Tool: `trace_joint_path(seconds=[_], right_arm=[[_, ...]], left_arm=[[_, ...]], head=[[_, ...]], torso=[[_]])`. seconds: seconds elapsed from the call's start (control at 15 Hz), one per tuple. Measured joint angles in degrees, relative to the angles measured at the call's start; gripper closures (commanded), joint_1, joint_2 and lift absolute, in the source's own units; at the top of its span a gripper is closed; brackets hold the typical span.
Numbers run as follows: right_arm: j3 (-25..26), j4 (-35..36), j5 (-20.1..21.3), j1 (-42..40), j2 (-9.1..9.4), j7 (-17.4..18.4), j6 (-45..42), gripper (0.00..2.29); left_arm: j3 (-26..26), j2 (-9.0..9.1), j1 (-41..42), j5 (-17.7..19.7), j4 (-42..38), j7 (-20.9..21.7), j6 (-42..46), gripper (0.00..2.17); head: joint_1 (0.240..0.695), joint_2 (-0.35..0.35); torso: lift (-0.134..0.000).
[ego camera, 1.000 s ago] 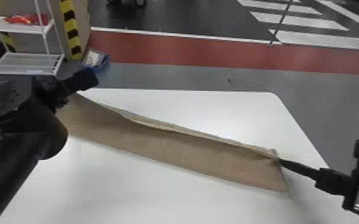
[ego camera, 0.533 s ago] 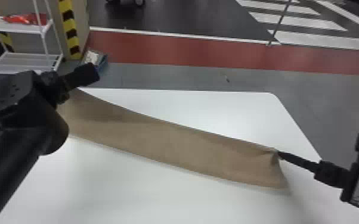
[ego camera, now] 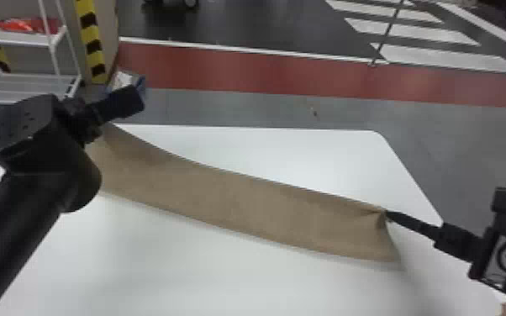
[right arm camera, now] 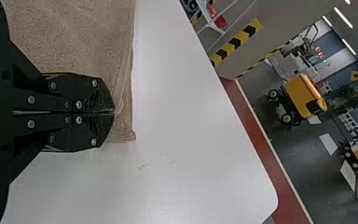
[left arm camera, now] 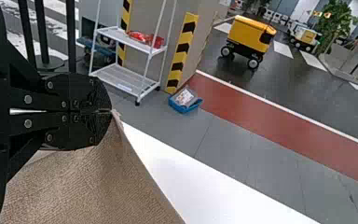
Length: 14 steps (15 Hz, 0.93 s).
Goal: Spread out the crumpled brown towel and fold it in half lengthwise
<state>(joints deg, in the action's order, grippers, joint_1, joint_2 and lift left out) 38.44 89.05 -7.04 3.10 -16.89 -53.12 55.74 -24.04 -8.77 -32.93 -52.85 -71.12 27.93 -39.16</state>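
Towel (ego camera: 243, 201) farther forward, pale contents (left arm camera: 185, 96) in blue bin (left arm camera: 181, 108).

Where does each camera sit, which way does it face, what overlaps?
Head view: on the head, forward and down over the towel; both arms show.
Left wrist view: on that wrist, past the left gripper, jaws shut, toward the shelf.
Right wrist view: likewise, past the right gripper, jaws shut, across the table.
Wrist views share towel, yellow cart.

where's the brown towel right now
The towel stretches across the white table in the head view, running from the left gripper at the far left to the right gripper nearer the table's right edge.
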Motion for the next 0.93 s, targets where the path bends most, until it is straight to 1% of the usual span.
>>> trace_joint_path(seconds=[0.27, 0.73, 0.8, 0.87, 0.93], right_arm=[[0.41, -1.95, -0.96, 0.74, -0.57, 0.43, -0.05, 1.31], [1.09, -2.84, -1.4, 1.12, -0.68, 0.87, 0.04, 1.31], [1.16, -3.02, -1.44, 1.12, -0.68, 1.19, 0.09, 1.31], [1.18, -3.15, -1.5, 1.12, -0.68, 1.34, 0.12, 1.17], [1.2, -3.22, -1.62, 1.12, -0.68, 1.85, 0.12, 0.7]], left_arm=[[-0.26, 0.18, -0.67, -0.02, 0.22, 0.0, 0.0, 1.88], [-0.74, 1.81, -1.55, -0.03, 0.96, -0.51, 0.0, 1.88], [-1.0, 2.14, -1.86, -0.04, 1.69, -1.36, 0.0, 1.63], [-1.14, 2.38, -2.05, 0.0, 2.28, -2.94, 0.0, 1.14], [-1.31, 2.53, -2.06, 0.27, 2.64, -5.07, 0.05, 0.33]], head=[[0.695, -0.225], [0.695, -0.244], [0.695, -0.249], [0.695, -0.249], [0.695, -0.248]], torso=[[-0.123], [-0.123], [-0.123], [-0.123], [-0.123]])
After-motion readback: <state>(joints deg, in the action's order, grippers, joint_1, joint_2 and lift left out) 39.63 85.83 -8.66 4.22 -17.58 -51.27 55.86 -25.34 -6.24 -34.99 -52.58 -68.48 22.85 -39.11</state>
